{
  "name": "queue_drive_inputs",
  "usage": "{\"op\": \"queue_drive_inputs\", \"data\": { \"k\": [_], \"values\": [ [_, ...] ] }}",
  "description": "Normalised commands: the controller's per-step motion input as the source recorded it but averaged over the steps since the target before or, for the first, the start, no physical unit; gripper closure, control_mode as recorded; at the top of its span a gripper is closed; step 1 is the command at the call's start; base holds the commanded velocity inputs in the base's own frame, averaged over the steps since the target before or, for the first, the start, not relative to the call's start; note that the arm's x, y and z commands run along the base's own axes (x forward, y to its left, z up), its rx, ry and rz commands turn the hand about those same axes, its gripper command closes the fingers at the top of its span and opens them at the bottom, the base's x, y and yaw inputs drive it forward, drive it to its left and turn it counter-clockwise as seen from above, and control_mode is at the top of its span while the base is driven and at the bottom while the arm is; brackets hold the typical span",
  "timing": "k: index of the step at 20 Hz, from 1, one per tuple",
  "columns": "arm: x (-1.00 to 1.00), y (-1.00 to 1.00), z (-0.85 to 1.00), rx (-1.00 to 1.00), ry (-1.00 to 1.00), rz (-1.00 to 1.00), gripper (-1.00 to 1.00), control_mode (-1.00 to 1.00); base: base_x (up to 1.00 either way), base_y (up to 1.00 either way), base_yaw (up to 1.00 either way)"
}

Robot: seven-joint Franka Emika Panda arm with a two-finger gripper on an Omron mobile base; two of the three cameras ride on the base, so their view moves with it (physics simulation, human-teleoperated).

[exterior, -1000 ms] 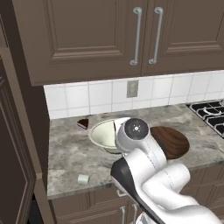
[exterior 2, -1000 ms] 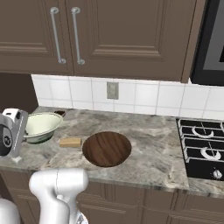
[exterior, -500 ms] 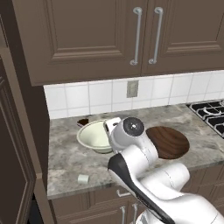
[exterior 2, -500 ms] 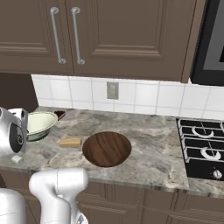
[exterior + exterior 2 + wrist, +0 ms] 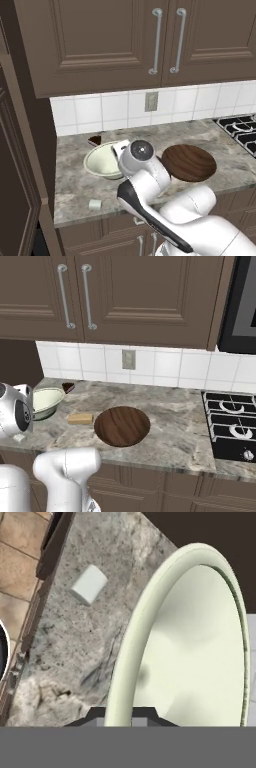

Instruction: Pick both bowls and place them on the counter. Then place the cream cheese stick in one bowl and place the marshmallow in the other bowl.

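Left base view: taken from behind arm, left side, facing forward and down at counter [image 5: 75, 175]. Right base view: same scene from right side. Shared: counter, cream bowl [image 5: 102, 160], wood bowl [image 5: 122, 426], backsplash, cabinets. Hand view: very close, aimed along gripper [image 5: 120, 714] at cream bowl rim; marshmallow [image 5: 89, 585] seen beyond.
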Motion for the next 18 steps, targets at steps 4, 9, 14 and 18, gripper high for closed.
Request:
{"op": "queue_drive_inputs", "data": {
  "k": [4, 9, 14, 18],
  "values": [
    [0.29, 0.08, -0.28, 0.0, 0.0, 0.06, 1.0, -1.0, 0.0, 0.0, 0.0],
    [0.3, 0.03, -0.26, 0.0, 0.0, 0.09, 1.0, -1.0, 0.0, 0.0, 0.0],
    [0.25, 0.06, -0.26, 0.0, 0.0, 0.1, 1.0, -1.0, 0.0, 0.0, 0.0],
    [0.26, 0.1, -0.29, 0.0, 0.0, 0.11, 1.0, -1.0, 0.0, 0.0, 0.0]
  ]
}}
